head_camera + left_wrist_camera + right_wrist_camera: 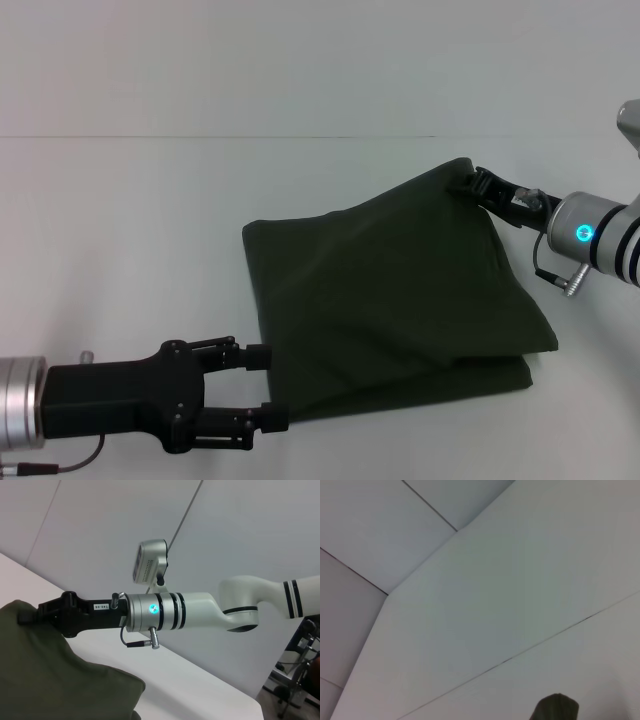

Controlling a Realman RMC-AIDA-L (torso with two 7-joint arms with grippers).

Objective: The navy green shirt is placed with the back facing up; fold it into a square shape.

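The navy green shirt [390, 300] lies folded on the white table [150, 220], a dark olive bundle with its far right corner lifted. My right gripper [470, 182] is shut on that raised corner and holds it up off the table. The left wrist view shows the same grip, with the right gripper [22, 616] buried in the cloth [55, 680]. A bit of the cloth [556, 707] shows in the right wrist view. My left gripper [266, 387] is open and empty, raised at the shirt's near left corner, just beside the cloth edge.
A table seam [200, 137] runs across the back. Bare white table lies left and behind the shirt. The right arm [200, 611] reaches in from the right; a camera unit [150, 562] is mounted on it.
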